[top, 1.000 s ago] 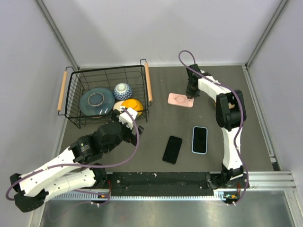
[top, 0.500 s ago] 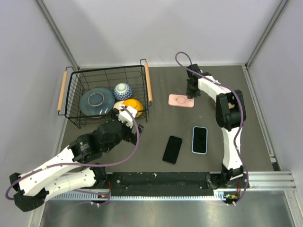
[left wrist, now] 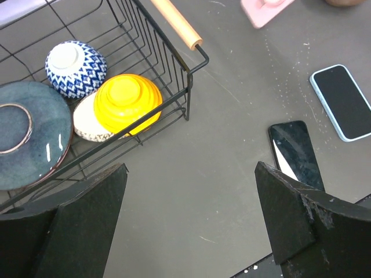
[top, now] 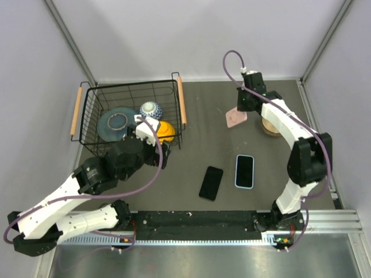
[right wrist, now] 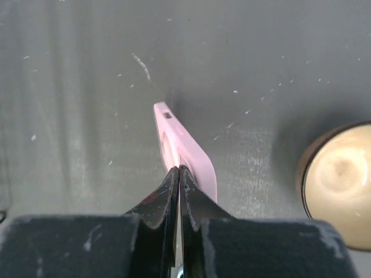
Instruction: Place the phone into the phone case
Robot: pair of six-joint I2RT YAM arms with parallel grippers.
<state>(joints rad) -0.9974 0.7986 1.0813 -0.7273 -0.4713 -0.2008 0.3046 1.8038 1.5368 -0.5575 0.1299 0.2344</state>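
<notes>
The phone (top: 211, 183) lies screen up on the dark table near the front middle; it also shows in the left wrist view (left wrist: 295, 152). The pink phone case (top: 235, 119) is held off the table, tilted on edge, at the back right. My right gripper (top: 239, 111) is shut on the case's rim; in the right wrist view the case (right wrist: 188, 145) sticks out beyond the closed gripper (right wrist: 179, 169). My left gripper (top: 162, 152) is open and empty beside the basket's front right corner, well left of the phone; its fingers (left wrist: 93, 202) frame bare table.
A black-faced slab with a light blue rim (top: 244, 171) lies right of the phone. A wire basket (top: 181, 104) with wooden handles holds a blue plate (top: 116, 123), a patterned bowl (top: 150, 110) and a yellow bowl (top: 164, 130). A round tan cup (top: 269, 126) stands by the right arm.
My right gripper has lifted the pink case off the table and carried it a little right, tilting it on edge. My left arm has risen a little beside the basket.
</notes>
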